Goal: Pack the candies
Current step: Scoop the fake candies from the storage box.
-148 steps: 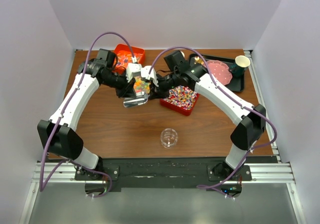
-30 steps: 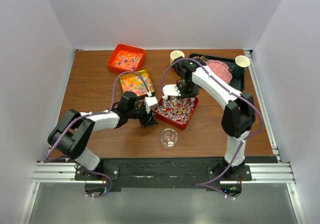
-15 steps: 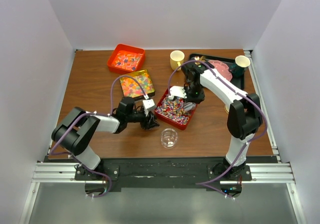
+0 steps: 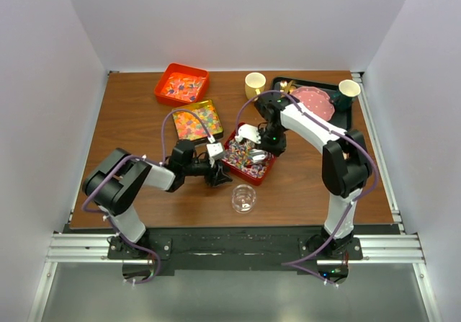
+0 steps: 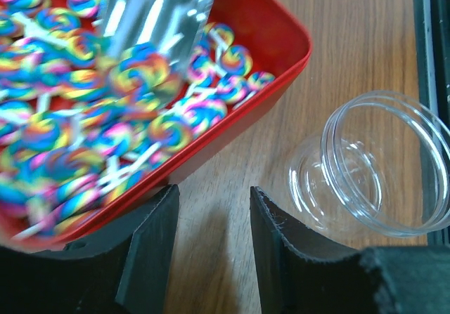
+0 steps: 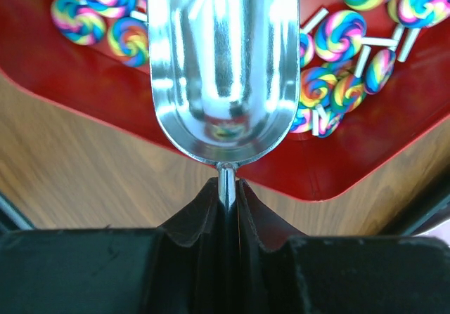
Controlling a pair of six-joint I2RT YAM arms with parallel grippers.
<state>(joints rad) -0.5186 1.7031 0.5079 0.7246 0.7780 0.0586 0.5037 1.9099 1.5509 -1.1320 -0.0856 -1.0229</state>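
Note:
Swirled lollipop candies (image 5: 105, 117) fill a red tray (image 4: 265, 172) at mid-table. My right gripper (image 4: 265, 148) is shut on the thin handle of a metal scoop (image 6: 221, 68). The scoop's front lip lies among those candies (image 6: 337, 47), and its bowl is bare near the handle. My left gripper (image 5: 211, 223) rests low on the wood beside the tray's near-left wall (image 5: 281, 61). It is open with nothing between its fingers. A clear jar (image 5: 380, 166) stands open just to its right, and nothing shows inside the jar (image 4: 243, 198). Gummies fill a yellow tray (image 4: 196, 120); orange-red candies fill an orange tray (image 4: 181, 83).
A yellow cup (image 4: 253, 84) stands behind the red tray. At the back right, a black tray (image 4: 343, 124) holds a pink dotted plate (image 4: 315, 102) and a paper cup (image 4: 348, 88). White walls close in the table on three sides.
Both arms left the yellow tray some seconds ago. In the last second my left gripper slid right along the wood toward the jar, and the scoop shifted down-left inside the red tray.

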